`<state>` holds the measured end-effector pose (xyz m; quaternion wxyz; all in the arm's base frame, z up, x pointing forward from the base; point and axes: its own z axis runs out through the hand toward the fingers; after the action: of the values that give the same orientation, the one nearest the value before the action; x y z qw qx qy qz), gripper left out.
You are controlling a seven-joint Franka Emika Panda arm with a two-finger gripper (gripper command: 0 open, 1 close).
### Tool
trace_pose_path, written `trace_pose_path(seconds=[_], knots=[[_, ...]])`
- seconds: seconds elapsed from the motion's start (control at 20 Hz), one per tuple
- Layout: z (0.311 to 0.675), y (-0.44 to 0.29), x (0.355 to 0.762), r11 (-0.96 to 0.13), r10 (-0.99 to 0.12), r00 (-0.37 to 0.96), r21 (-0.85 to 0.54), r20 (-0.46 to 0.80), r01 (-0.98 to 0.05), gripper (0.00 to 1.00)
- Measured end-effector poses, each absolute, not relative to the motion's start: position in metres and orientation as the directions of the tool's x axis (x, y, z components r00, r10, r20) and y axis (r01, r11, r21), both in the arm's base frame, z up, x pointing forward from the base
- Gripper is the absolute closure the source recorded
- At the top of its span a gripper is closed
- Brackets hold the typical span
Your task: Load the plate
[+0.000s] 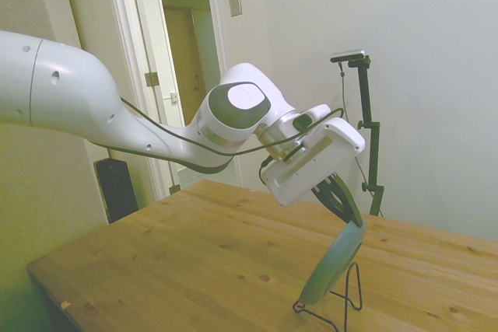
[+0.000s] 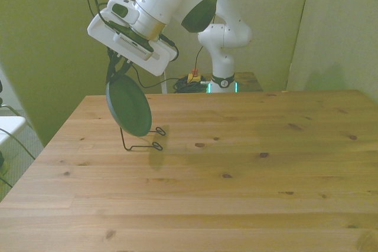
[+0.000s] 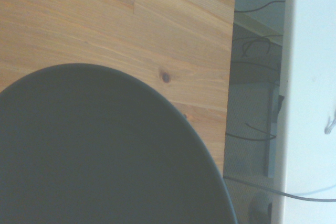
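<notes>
Side view is showing the hand [image 1: 345, 206] gripping the plate [image 1: 333, 265] by its upper rim, with the plate hanging on edge and tilting, its lower rim reaching down at about seven o'clock from the grip. The lower edge is sitting just over the front loops of the wire rack [image 1: 348, 291], and whether it is already touching the wire cannot be told from here. The rack's tall upright hoop is standing just beyond the plate, at roughly four o'clock from its lower rim.

From the front, the hand [image 2: 114, 66] is closing on the top of the plate [image 2: 129, 107], which is covering most of the rack [image 2: 142, 144]; only the rack's base loops and a short run of wire are peeking out at five o'clock from the plate. The rack is resting on the wooden surface [image 2: 236, 169] near its corner at the front view's left.

Up close, the wrist camera is filling with the dark face of the plate [image 3: 100, 150] above the planks of the surface [image 3: 131, 19].

The placing step seems to be under way, judging by how low the plate is hanging. The next move probably calls for easing the plate down until its rim is seating between the base loops and leaning on the upright hoop, then releasing gently so the light rack is not tipping or sliding.
</notes>
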<state>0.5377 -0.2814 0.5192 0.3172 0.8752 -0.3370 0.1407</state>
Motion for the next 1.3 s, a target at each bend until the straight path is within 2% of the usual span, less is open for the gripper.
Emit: trace_pose_path(seconds=[0.4, 0.45, 1.15, 1.3], knots=[[0.499, -0.277, 0.543, -0.559, -0.507, 0.725, 0.463, 0.466, -0.688, 1.0], [0.498, -0.277, 0.544, -0.559, -0.507, 0.725, 0.462, 0.467, -0.688, 0.0], [0.495, -0.272, 0.547, -0.566, -0.502, 0.723, 0.452, 0.475, -0.69, 0.0], [0.503, -0.262, 0.549, -0.59, -0.55, 0.7, 0.382, 0.455, -0.712, 0.0]])
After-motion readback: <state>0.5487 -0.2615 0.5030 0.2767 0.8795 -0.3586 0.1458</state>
